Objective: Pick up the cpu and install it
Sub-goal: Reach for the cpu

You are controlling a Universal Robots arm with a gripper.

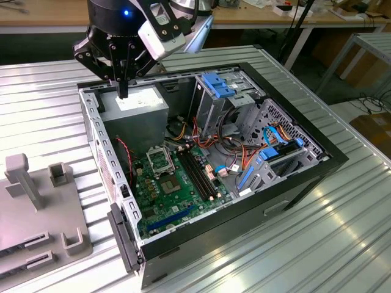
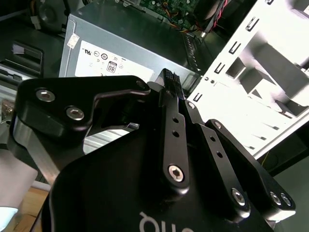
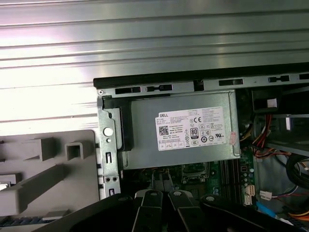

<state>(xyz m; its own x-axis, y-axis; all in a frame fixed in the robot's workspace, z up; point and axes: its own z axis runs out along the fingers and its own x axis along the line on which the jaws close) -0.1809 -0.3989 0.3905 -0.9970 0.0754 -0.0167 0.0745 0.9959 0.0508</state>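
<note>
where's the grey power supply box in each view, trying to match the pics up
Exterior view: the power supply box sits in the case, far corner at the exterior view's left, under the gripper.
Second wrist view: it lies beyond the gripper, beside the white case frame.
First wrist view: it lies just inside the case rim, next to the green board.
Shared landmark: its white label.
</note>
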